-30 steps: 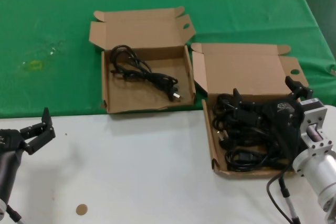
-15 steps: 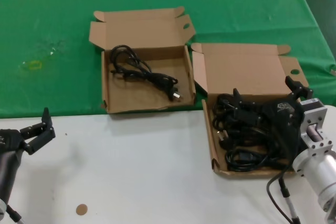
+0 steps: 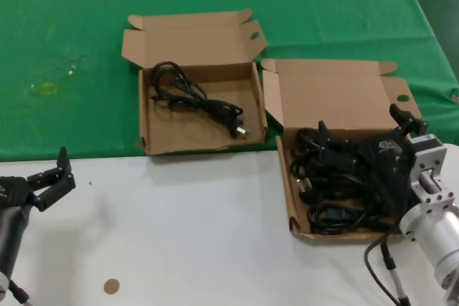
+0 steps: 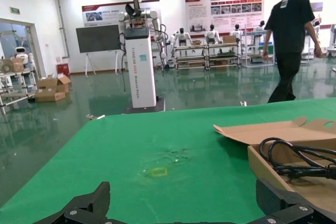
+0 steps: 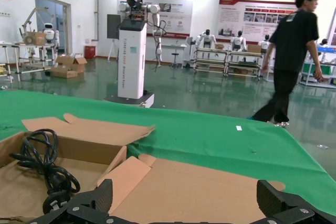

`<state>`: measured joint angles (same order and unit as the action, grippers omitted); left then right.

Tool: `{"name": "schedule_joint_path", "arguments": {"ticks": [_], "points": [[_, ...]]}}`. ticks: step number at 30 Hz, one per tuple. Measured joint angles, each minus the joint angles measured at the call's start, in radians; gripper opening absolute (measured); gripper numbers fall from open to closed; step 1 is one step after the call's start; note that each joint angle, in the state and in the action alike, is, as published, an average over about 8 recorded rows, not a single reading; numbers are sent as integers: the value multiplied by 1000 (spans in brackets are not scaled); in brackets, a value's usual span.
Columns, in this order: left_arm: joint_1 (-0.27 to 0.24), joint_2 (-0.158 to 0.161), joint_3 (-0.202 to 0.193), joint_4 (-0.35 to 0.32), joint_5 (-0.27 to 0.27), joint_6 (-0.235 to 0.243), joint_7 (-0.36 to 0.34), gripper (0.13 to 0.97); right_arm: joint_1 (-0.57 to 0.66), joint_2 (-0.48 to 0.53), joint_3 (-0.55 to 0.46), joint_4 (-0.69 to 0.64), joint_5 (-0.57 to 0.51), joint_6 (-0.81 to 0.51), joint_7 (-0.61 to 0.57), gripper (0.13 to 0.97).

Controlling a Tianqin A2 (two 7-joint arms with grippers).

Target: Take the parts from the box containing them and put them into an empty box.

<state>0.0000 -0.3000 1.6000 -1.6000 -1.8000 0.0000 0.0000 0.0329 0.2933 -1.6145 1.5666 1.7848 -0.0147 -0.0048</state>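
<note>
Over the near right box [image 3: 287,184], heaped with black coiled cords [image 3: 333,184], the right gripper [image 3: 358,150] hangs well above them with fingers spread, closed on nothing that shows. The far left box [image 3: 143,123] holds one cord [image 3: 193,98]. At the near left, the left gripper [image 3: 51,177] waits open above the white table [image 3: 186,234].
</note>
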Motion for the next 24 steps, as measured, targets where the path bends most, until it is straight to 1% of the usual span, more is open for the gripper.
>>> {"name": "schedule_joint_path", "arguments": {"ticks": [24], "points": [[0, 0, 0, 0, 0, 0, 0, 966, 0, 0, 0, 0, 0, 0, 0, 966]]}}
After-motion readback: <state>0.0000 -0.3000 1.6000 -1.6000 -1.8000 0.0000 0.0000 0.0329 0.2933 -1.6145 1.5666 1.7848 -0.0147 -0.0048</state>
